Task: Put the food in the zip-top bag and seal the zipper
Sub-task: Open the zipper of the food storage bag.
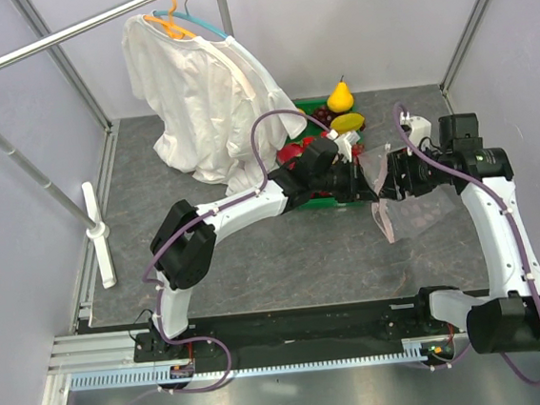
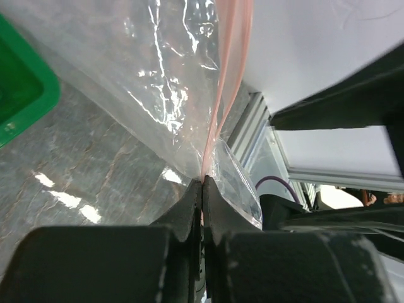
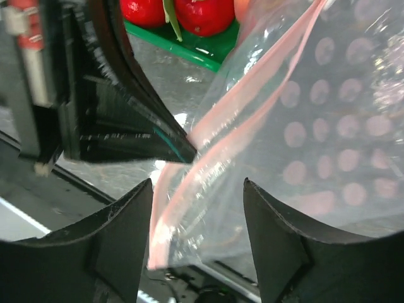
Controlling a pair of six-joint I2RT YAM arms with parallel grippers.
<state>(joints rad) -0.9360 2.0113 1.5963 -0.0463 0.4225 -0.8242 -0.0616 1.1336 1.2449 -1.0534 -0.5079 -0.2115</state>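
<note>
The clear zip-top bag (image 1: 385, 206) hangs above the table between my two grippers, right of the green tray (image 1: 319, 200). My left gripper (image 1: 362, 180) is shut on the bag's pale pink zipper (image 2: 222, 107); in the left wrist view the jaws (image 2: 202, 182) pinch the strip, and the bag (image 2: 151, 76) spreads away from them. My right gripper (image 3: 197, 186) is open, with the bag's corner and zipper (image 3: 214, 136) between its fingers, not clamped. It sits just right of the left gripper in the top view (image 1: 394, 177). The red dragon fruit (image 1: 294, 152) and a yellow piece (image 1: 346, 121) lie in the tray.
A yellow pear (image 1: 340, 95) stands at the tray's far end. Round red fruits (image 3: 202, 12) lie in the tray's corner (image 3: 208, 53). A white shirt (image 1: 202, 94) hangs from a rail at the back left. A white stand (image 1: 98, 233) is at the left edge.
</note>
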